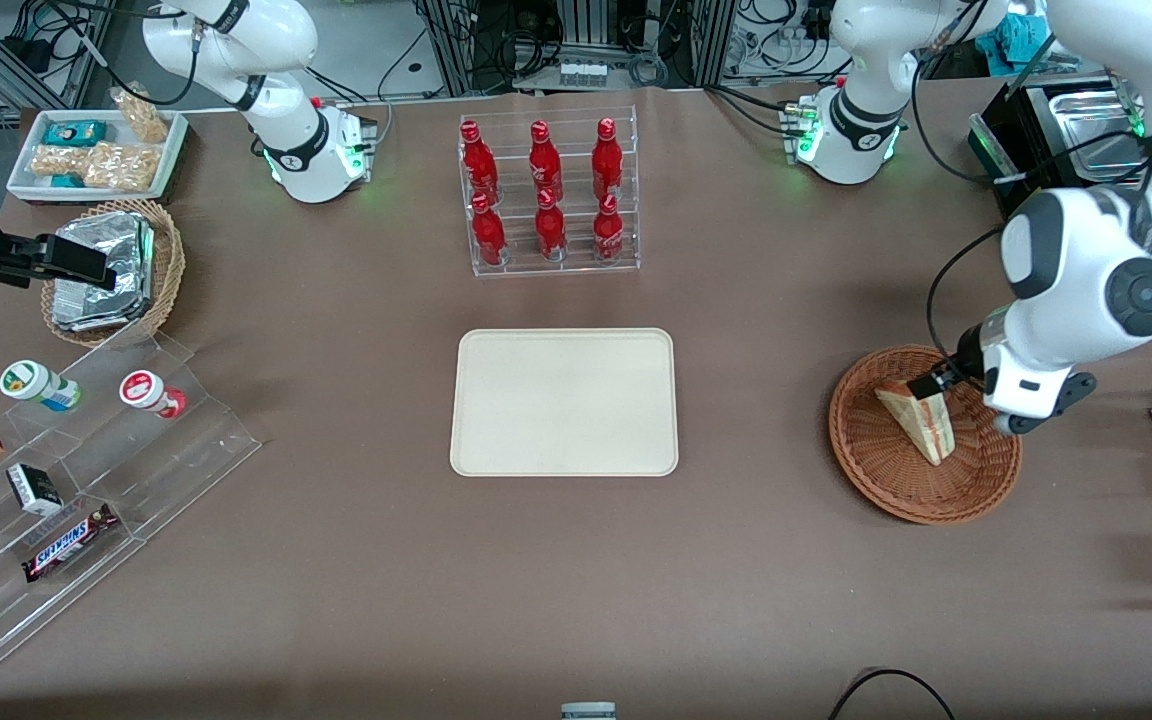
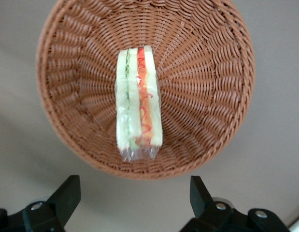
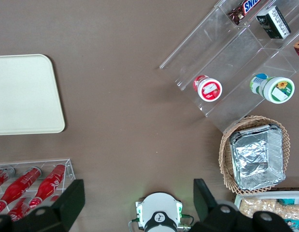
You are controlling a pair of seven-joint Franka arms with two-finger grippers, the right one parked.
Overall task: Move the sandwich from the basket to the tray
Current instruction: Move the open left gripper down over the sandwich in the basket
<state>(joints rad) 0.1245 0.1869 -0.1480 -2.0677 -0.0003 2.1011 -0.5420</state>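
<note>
The sandwich [image 1: 921, 420], a pale bread wedge with red and green filling in clear wrap, stands on edge in the reddish-brown wicker basket [image 1: 876, 480] toward the working arm's end of the table. In the left wrist view the sandwich [image 2: 138, 104] rests in the middle of the basket [image 2: 202, 72]. My gripper [image 1: 946, 382] hangs above the basket's rim, close beside the sandwich without touching it. Its fingers [image 2: 67, 193] are spread wide, so the gripper [image 2: 132, 198] is open and holds nothing. The cream tray [image 1: 564, 400] lies bare at the table's centre and also shows in the right wrist view [image 3: 23, 94].
A clear rack of red bottles [image 1: 548, 195] stands farther from the front camera than the tray. Toward the parked arm's end are a tan basket of foil packs [image 1: 116, 270], a white snack tray [image 1: 96, 150] and an acrylic stepped shelf [image 1: 86, 470] with snacks.
</note>
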